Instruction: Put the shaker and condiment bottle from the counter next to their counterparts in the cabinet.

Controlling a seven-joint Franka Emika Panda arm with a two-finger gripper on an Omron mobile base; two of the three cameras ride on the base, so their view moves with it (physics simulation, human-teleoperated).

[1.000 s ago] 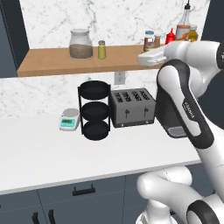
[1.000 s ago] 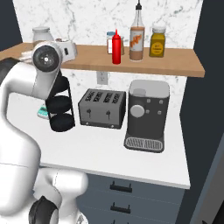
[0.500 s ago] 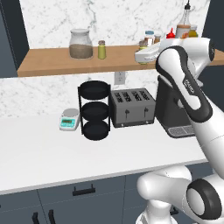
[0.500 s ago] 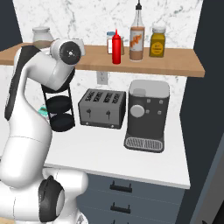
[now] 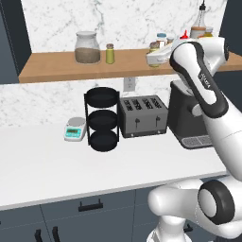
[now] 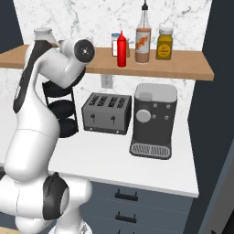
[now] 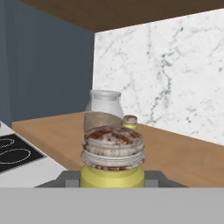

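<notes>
- The cabinet (image 5: 56,71) is the long open wooden shelf above the desk (image 5: 42,165). The free board between the arm's hand and the left-hand group is the lane to travel. My advice is to keep the carry level and just above the wood, so the set-down is a short lowering and not a drop.
- The big glass jar (image 5: 88,47) stands at the far side of the target spot. Come in from the open side and stop short of it.
- The condiment bottle (image 6: 143,43) stands upright on the shelf just beside the red squeeze bottle (image 6: 121,49), so that half looks done. Leave both alone.
- The shaker (image 7: 112,159) is off the desk and up at shelf height, with the jaws closed tight on its yellow body below the speckled cap. In the left base view it is probably the small yellowish shape at the hand's tip, though that is too small to be sure.
- Its twin shaker (image 5: 109,53) is the mark. Set the held one upright near it without touching, and open only once the base rests on the board.
</notes>
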